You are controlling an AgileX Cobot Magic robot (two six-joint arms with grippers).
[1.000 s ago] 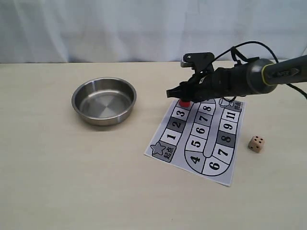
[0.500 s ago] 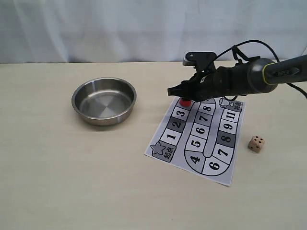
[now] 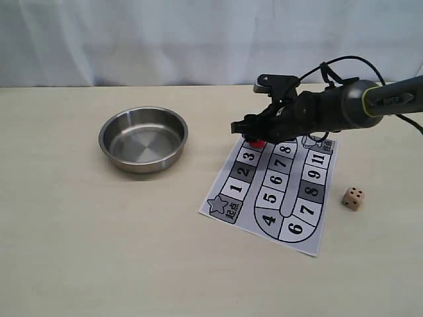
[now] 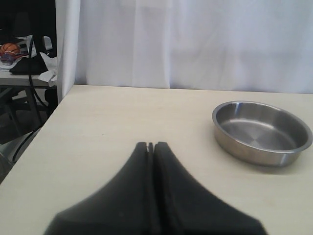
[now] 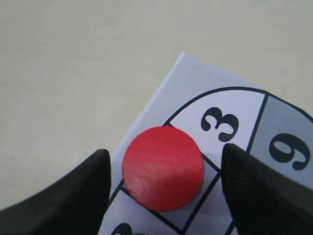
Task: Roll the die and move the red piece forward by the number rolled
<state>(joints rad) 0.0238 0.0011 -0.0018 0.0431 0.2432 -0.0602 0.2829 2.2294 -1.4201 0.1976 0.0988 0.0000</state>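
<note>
Pale worktop, right of centre: the right gripper has stayed in place, jaws open astride the untouched red piece; grasping seems next. Jaws of the left gripper are closed, empty.

The die is a little tan wooden cube with dark pips. It sits flat at the right of the frame, a bit below the middle, just off the board's right edge and not touching it. The red piece is a plain bright red peg, upright, right of center in the upper half, on the square just past the 3. From above, its top is a smooth round disc.
</note>
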